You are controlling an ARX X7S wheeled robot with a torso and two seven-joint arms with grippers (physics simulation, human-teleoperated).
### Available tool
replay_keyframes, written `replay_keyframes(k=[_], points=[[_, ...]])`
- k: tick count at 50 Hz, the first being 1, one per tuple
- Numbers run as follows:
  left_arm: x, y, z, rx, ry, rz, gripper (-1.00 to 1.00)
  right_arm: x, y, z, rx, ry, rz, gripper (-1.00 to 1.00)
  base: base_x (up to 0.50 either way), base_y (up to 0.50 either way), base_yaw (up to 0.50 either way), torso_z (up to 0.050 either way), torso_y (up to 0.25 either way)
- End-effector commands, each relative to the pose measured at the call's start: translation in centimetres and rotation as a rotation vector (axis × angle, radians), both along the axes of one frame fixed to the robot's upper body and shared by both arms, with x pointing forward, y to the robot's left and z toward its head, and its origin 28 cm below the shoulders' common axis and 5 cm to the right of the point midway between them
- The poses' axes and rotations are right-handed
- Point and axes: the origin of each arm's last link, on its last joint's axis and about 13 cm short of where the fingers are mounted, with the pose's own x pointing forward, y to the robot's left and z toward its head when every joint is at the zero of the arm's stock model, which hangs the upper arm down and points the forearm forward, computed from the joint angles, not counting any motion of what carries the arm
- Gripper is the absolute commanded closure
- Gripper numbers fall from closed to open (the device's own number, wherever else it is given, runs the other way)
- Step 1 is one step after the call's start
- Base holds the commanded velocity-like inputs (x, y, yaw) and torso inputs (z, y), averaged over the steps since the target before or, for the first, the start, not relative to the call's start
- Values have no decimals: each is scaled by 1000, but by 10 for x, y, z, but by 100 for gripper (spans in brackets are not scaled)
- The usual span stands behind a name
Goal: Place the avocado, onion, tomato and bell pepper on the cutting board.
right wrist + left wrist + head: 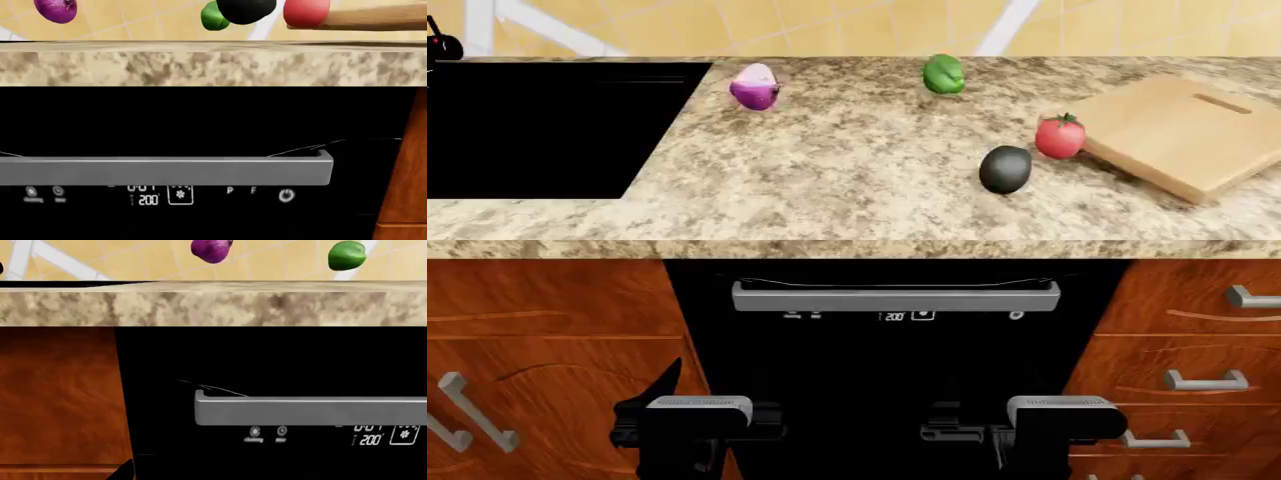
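Both arms hang low in front of the oven [894, 300], well below the counter [854, 170], and nothing is lifted. The left hand [698, 425] and right hand [1044, 425] show only as blocks at the bottom of the head view; whether they're open or closed, I can't tell, but neither has hold of anything.

Up top, all four pieces sit on the stone. The tomato [1060, 136] is right at the corner of the cutting board [1188, 135], looks to be touching it, and the avocado [1005, 169] sits just beside the tomato. The bell pepper [944, 74] is further back, the onion [754, 87] near the sink [547, 125].

Smart play here, I'd say: raise the right arm clear of the counter edge first, then drop onto the tomato from above. It's round and glossy, so close across its middle, gently, and watch the avocado doesn't get nudged rolling.
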Motion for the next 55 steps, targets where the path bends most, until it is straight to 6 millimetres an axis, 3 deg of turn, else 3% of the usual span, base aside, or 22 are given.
replay_keyframes(k=[1, 13, 55], points=[[0, -1, 1, 13, 7, -15, -100, 1, -1, -1, 0, 12, -14, -100, 0, 0, 0, 0, 0], [-2, -3, 5, 18, -42, -54, -100, -1, 0, -1, -7, 11, -17, -100, 0, 0, 0, 3, 0], [-2, -1, 7, -38, -46, -17, -100, -3, 2, 4, -23, -19, -13, -100, 0, 0, 0, 48, 0]])
